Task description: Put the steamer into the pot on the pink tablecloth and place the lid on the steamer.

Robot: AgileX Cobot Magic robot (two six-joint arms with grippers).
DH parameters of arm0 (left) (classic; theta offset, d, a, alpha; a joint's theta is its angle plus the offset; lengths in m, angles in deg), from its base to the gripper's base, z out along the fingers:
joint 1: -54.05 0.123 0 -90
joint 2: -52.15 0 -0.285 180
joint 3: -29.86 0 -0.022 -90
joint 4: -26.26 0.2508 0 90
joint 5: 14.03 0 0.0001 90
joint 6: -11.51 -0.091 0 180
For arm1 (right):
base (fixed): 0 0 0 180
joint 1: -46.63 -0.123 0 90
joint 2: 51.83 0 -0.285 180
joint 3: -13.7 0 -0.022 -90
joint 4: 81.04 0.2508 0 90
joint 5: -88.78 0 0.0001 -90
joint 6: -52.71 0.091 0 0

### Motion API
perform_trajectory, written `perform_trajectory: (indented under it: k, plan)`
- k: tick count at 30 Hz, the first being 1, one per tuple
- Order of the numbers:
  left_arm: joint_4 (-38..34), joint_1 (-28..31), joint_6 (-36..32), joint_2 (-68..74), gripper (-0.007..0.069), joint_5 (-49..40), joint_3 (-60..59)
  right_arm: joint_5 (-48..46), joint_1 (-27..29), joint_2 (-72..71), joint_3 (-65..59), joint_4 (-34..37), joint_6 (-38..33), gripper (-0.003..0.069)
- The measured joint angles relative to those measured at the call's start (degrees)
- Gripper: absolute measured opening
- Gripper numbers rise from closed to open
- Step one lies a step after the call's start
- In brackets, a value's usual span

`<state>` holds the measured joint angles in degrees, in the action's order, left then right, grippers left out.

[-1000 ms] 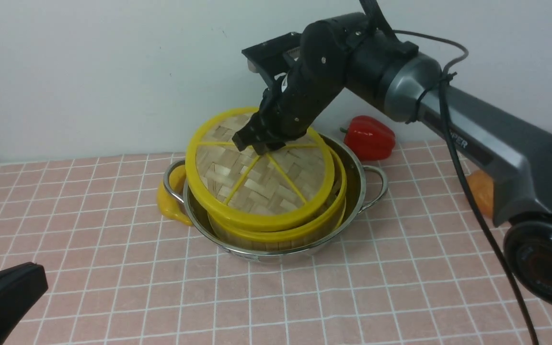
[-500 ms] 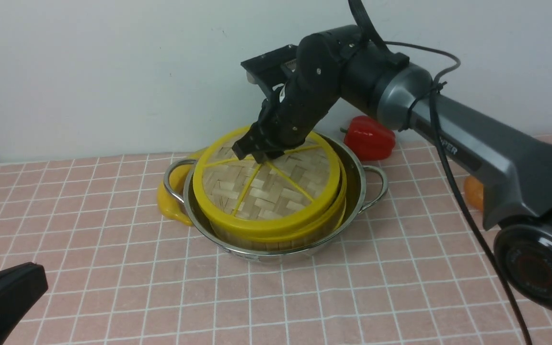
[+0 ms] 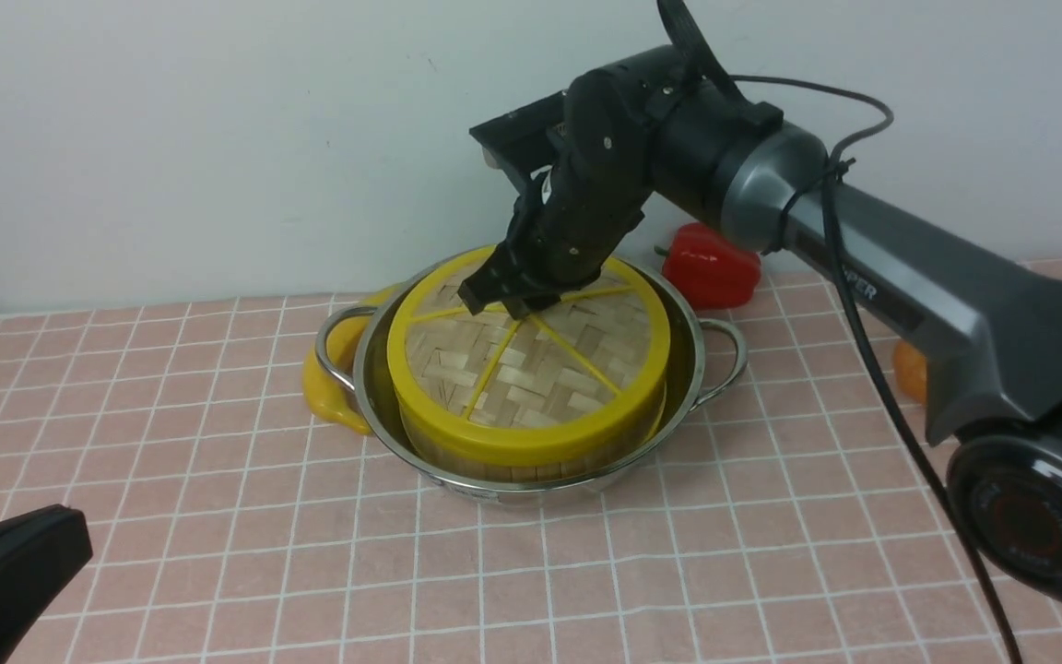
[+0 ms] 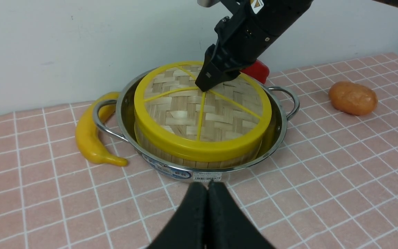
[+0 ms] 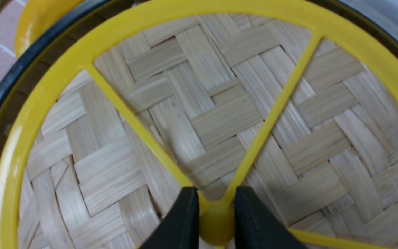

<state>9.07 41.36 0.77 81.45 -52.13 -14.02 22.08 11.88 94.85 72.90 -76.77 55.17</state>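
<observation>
Pink tablecloth (image 3: 218,516) bears the steel pot (image 3: 684,350), the steamer (image 3: 494,464) inside it, the woven lid (image 3: 540,378) seated on top. Only the right wrist view shows the right gripper (image 5: 216,199) pinching the lid's knob (image 5: 216,226). Left gripper (image 4: 207,186): closed, empty. Pot label (image 4: 207,176) unreadable.

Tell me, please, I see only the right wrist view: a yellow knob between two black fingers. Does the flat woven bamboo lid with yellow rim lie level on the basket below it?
Observer: Yes. In the front view the flat woven bamboo lid with yellow rim appears level on the round bamboo steamer basket.
Operator: Does the basket stand inside something?
Observer: Inside the wide shiny steel pot, on the pink checked tablecloth.
Operator: Where is the left tool?
Observer: The left tool is shut, empty, apart from the pot, on the robot's side of it.
</observation>
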Motion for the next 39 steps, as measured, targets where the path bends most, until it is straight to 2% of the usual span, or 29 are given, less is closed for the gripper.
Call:
perform_trajectory:
  k: [8, 14, 16, 19, 22, 25, 27, 30, 33, 34, 35, 39]
  plan:
    - [0.0, 0.0, 0.0, 0.0, -0.0013, 0.0, 0.0, 0.0, 0.1, -0.1, 0.0, 0.4, 0.0, 0.0148]
    - [0.0, 0.0, 0.0, 0.0, -0.0008, 0.1, 0.0, -2.0, 0.1, -2.6, -0.6, 0.4, 0.0, 0.0244]
    - [0.0, 0.0, 0.0, 0.0, -0.0004, 0.6, 0.0, -2.4, 0.1, -6.2, -0.7, 0.3, 0.0, 0.0307]
    - [0.0, 0.0, 0.0, 0.0, 0.0001, 2.3, 0.0, -2.9, 0.1, -12.4, -0.7, 0.0, 0.0, 0.036]
    - [0.6, 0.0, 0.0, 0.0, 0.0008, 7.8, 0.0, -3.1, 0.6, -22.5, -0.7, -1.2, 0.0, 0.0395]
    - [2.1, 0.0, 0.0, 0.1, 0.0012, 12.3, 0.0, -3.0, 0.8, -30.7, -1.5, -4.3, 0.1, 0.0399]
    - [3.0, 0.0, 0.0, 0.5, 0.0012, 14.8, 0.0, -2.8, 0.8, -36.1, -3.3, -6.4, 0.4, 0.0393]
    - [4.1, 0.0, 0.0, 1.1, 0.0015, 18.5, 0.0, -2.8, 0.8, -49.8, -12.1, -10.7, 1.6, 0.0347]
    - [4.4, 0.0, 0.0, 1.7, 0.0023, 19.5, 0.0, -2.8, 0.9, -61.4, -23.4, -12.3, 2.0, 0.0263]
    - [4.4, 0.0, 0.0, 1.8, 0.0026, 19.6, 0.0, -2.7, 0.9, -66.4, -31.6, -12.4, 2.4, 0.0217]
    - [4.4, 0.0, 0.0, 1.9, 0.0027, 19.6, 0.0, -2.6, 0.9, -67.1, -32.7, -12.4, 2.6, 0.021]
    - [4.5, 0.0, 0.0, 1.9, 0.0038, 19.0, 0.0, 10.3, 1.0, -82.2, -58.5, -12.3, 5.1, 0.007]
